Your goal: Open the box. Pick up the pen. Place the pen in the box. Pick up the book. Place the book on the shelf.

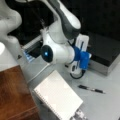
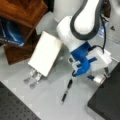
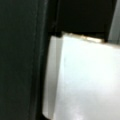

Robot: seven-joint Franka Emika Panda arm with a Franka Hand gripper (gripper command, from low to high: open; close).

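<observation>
A pale grey table (image 1: 105,105) carries everything, with dark surroundings behind. The box (image 1: 105,51) sits at a front view's right, lid shut. The gripper (image 2: 101,77) hangs at its near edge; whether its fingers are clenched cannot be told. The pen (image 1: 91,89) lies on the table between box and book (image 1: 58,98). The shelf (image 1: 13,92) stands beside the book. Metal strips (image 2: 33,77) poke from under the book.
</observation>
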